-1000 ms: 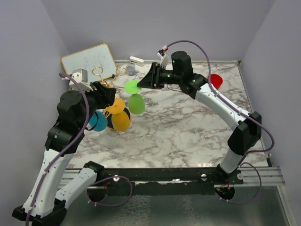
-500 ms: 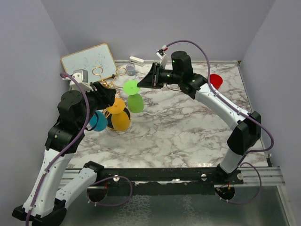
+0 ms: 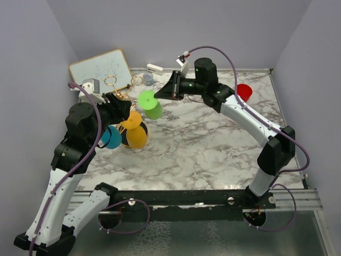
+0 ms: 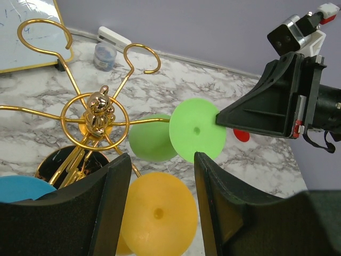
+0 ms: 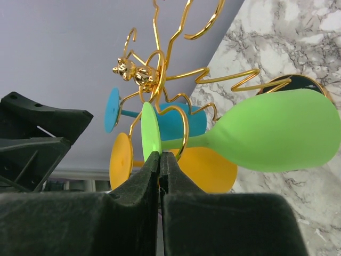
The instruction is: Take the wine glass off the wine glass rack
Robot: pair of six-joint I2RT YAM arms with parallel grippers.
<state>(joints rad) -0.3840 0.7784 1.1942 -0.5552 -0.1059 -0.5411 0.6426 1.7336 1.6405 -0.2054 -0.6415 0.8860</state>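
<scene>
I have the right gripper [image 5: 160, 160] pinched fully together on the rim of the green wine glass's [image 3: 152, 109] flat foot. In the right wrist view its two fingers meet right at the edge of that green disc.

The glass hangs upside down, foot up at the right gripper. Its stem is threaded through a curly loop on one arm of the wine glass rack [image 4: 98, 109], so it is not off the rack yet.

The rack stands near the far left corner of the surface [image 3: 213, 138], just in front of the white board [image 3: 101, 68] leaning on the back wall.

My left gripper [image 3: 120, 106] hovers over the rack with its fingers partly open and nothing between them. From its wrist camera I look down past both fingers at the gold stem top.

An orange wine glass [image 4: 157, 213] hangs below the green one on the near side of the rack. A blue wine glass [image 3: 112, 137] hangs at the rack's left.

Along the far edge sit a small jar [image 4: 104, 56] and a white block [image 4: 114, 36]. A red cup [image 3: 244, 92] sits toward the far right corner, well apart from the rack.
</scene>
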